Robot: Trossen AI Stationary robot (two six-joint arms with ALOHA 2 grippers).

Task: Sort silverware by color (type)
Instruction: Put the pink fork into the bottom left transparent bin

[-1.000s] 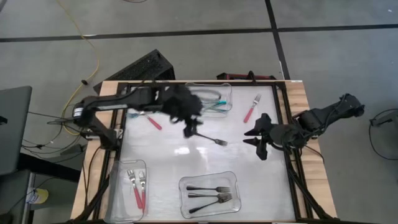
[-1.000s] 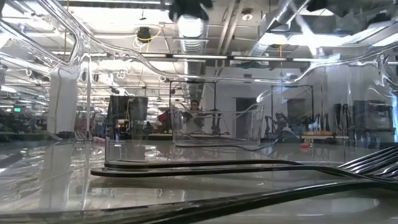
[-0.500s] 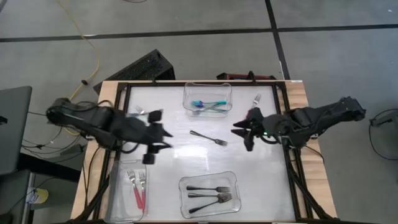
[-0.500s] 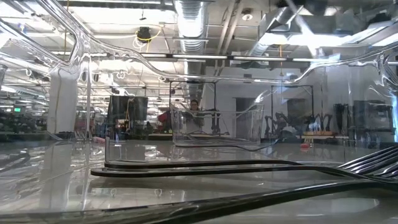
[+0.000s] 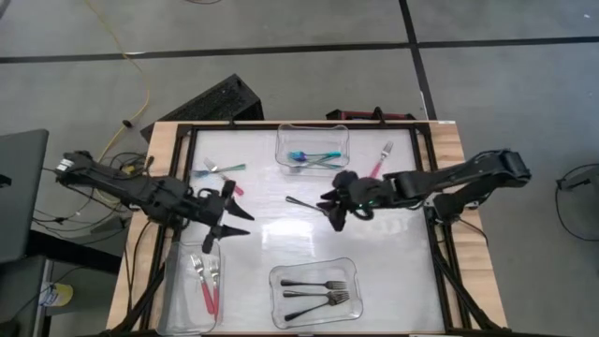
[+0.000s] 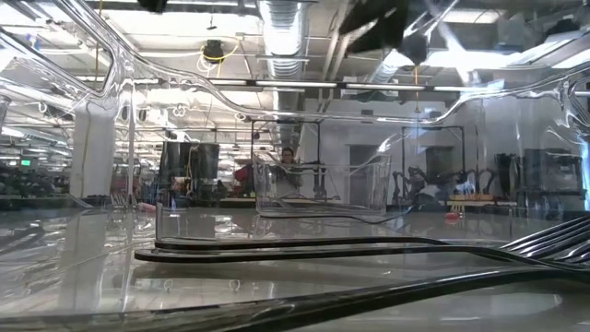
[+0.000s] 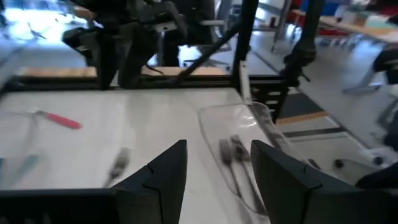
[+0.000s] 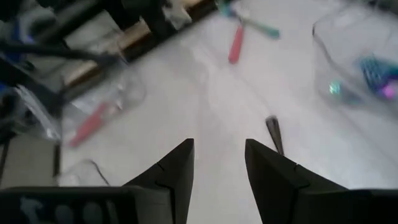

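Three clear bins are counted on the white table (image 5: 262, 234). The far bin (image 5: 343, 139) holds teal forks (image 5: 314, 157), about three, exact count unclear. The near-left bin (image 5: 180, 281) holds two red-handled forks (image 5: 208, 284). The near-centre bin (image 5: 351, 298) holds three black forks (image 5: 316, 292).

Loose silverware on the table: one black fork (image 5: 301, 201) near the middle, one red-handled fork (image 5: 381, 161) at the far right, one teal fork (image 5: 227, 168) at the far left. A red-handled fork beside that teal one is also visible.

The left gripper (image 5: 232, 219) is seen over the table's left side, just beyond the near-left bin; its fingers (image 7: 163, 174) are spread apart, nothing is held between them. In its wrist view the near-centre bin with dark forks is visible ahead.

The right gripper (image 5: 333, 202) is placed above the table centre, just beside the loose black fork's tine end, which it covers. Its fingers (image 8: 176, 167) are parted with bare table showing between them; nothing is gripped. The black fork's handle end (image 8: 273, 133) is seen just ahead of one finger, not touched.
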